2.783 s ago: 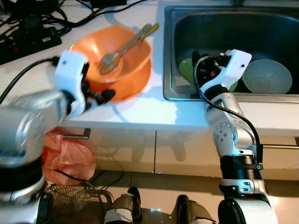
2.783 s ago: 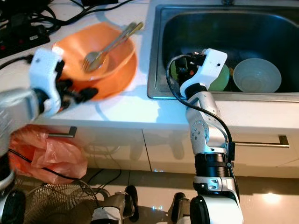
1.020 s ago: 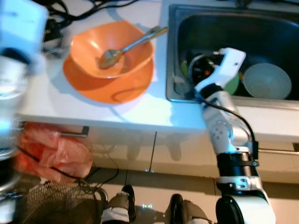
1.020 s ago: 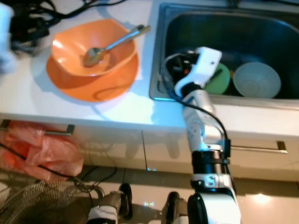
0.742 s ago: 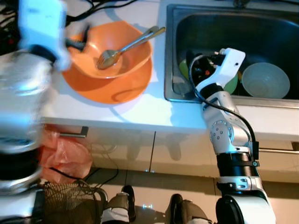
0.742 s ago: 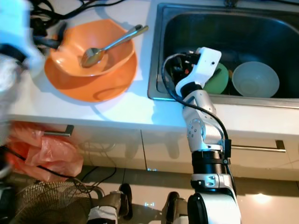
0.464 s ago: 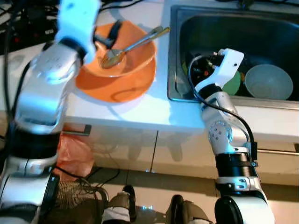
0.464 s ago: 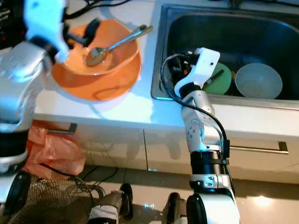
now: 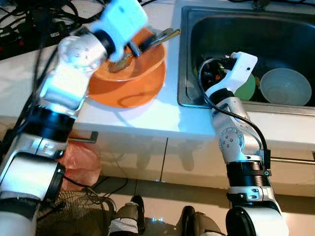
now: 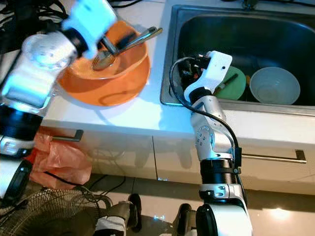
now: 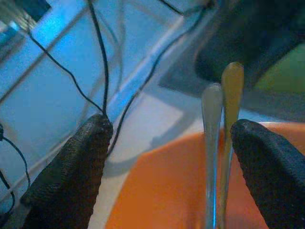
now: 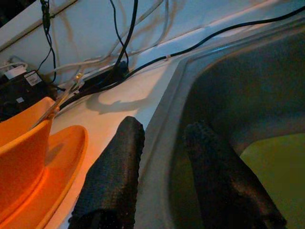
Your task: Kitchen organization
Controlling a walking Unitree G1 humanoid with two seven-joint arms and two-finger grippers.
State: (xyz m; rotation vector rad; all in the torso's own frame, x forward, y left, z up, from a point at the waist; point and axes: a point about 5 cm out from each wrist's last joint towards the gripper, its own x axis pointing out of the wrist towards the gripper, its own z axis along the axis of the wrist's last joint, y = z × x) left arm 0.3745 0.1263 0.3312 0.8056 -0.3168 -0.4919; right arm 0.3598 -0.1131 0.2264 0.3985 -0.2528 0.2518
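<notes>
White countertop (image 9: 147, 115) runs along the front of this kitchen, with pale cabinet doors below, a metal drawer handle (image 10: 275, 156) under the sink side, and a glossy tiled floor beneath. Black cables (image 9: 29, 19) and a power strip lie tangled at the far left corner of the counter, and an orange-pink plastic bag (image 10: 59, 157) hangs by the cabinet above a wire fan guard (image 10: 54, 214). On the counter just left of the stainless steel sink (image 9: 187, 64) sits an orange bowl (image 10: 130, 59) nested on an orange plate (image 10: 118, 91), both smooth and bright; a spoon (image 10: 101, 60) and a second utensil rest in the bowl with their long handles, one silver and one gold-toned, leaning together over the rim toward the sink. The left gripper (image 11: 167, 162) reaches over the bowl with its two black fingers spread wide apart, the two handles lying between them and touched by neither. The right gripper (image 12: 167, 167) hangs at the sink's left edge, one finger over the counter side and the other over the basin, its fingers parted and holding nothing. Inside the sink lie a green plate (image 10: 236, 81) and beside it a pale grey-green bowl (image 10: 274, 84) standing upright.
</notes>
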